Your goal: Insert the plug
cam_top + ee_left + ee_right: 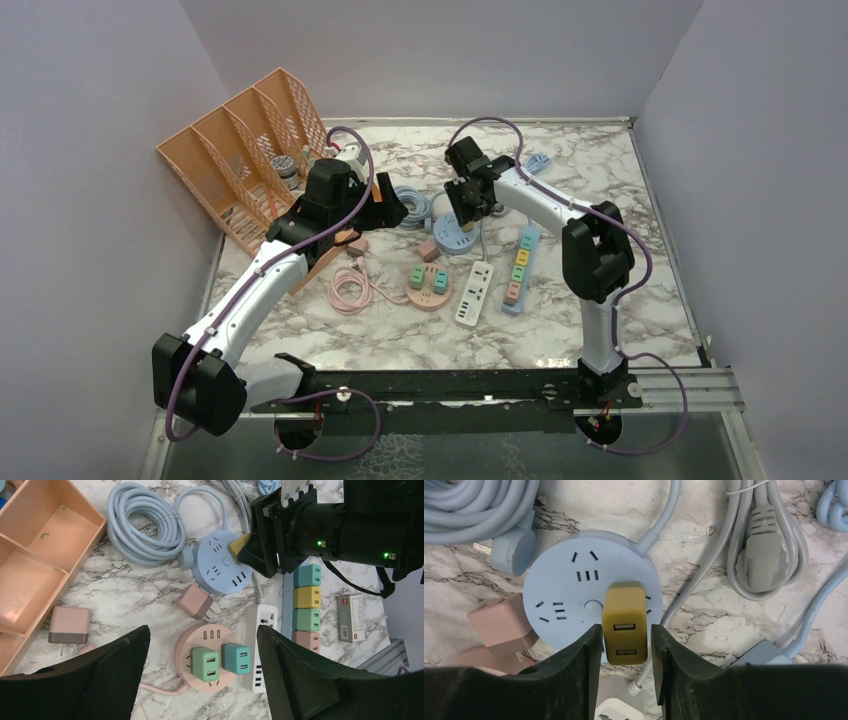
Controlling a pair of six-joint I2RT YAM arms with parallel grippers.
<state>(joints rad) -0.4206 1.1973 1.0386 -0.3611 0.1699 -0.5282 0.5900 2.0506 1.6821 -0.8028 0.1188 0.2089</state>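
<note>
The yellow plug sat seated in the round blue power strip, toward the far middle of the marble table. The right gripper straddled it, released, with a thin gap at one finger. The left gripper hung wide open and empty behind and to the left of the pink round strip.

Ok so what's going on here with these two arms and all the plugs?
The right gripper is at a yellow USB plug standing on the blue round power strip. Its fingers flank the plug with a slight gap, so it looks seated rather than gripped. The left gripper hangs open and empty behind and to the left of the pink round power strip, which holds a green plug and a teal plug.
</note>
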